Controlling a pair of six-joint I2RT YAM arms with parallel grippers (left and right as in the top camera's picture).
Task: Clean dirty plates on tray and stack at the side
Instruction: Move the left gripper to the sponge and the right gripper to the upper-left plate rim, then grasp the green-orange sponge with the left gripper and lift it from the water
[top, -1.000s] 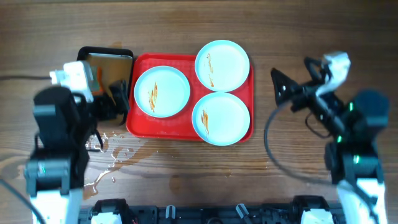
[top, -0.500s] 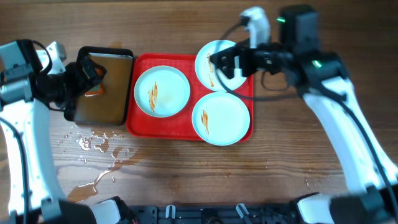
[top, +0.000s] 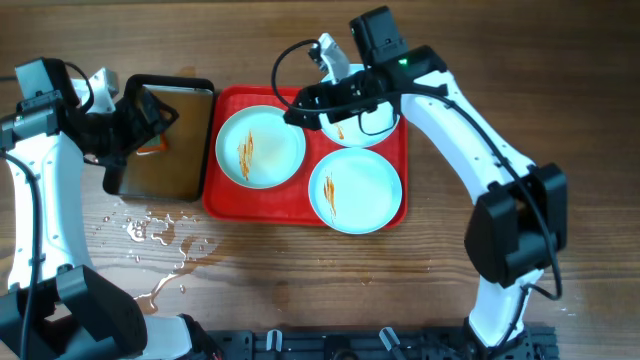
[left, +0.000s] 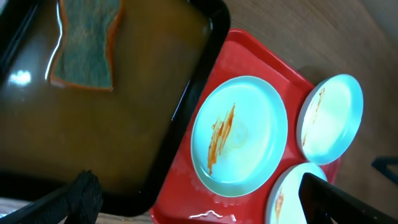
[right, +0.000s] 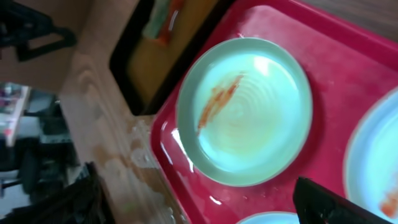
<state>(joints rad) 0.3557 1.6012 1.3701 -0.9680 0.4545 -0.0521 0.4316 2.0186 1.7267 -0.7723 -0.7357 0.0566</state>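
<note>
Three pale mint plates streaked with orange sauce lie on the red tray (top: 285, 205): a left one (top: 260, 147), a near right one (top: 355, 190) and a far right one (top: 365, 125) partly hidden by my right arm. My right gripper (top: 302, 108) is open and empty, hovering above the tray's far edge between the left and far right plates; its wrist view looks down on the left plate (right: 245, 112). My left gripper (top: 150, 125) is open and empty above the black pan (top: 165, 170); its wrist view shows the left plate (left: 239, 137) and tray (left: 186, 186).
The black pan of brownish liquid, left of the tray, holds an orange-edged grey sponge (left: 84, 43), also seen at the top of the right wrist view (right: 165, 18). Spilled water (top: 160, 235) lies on the wooden table in front of the pan.
My right arm has swung from the table's right side to above the tray's far edge. My left arm has lowered toward the far left and reaches over the pan.
</note>
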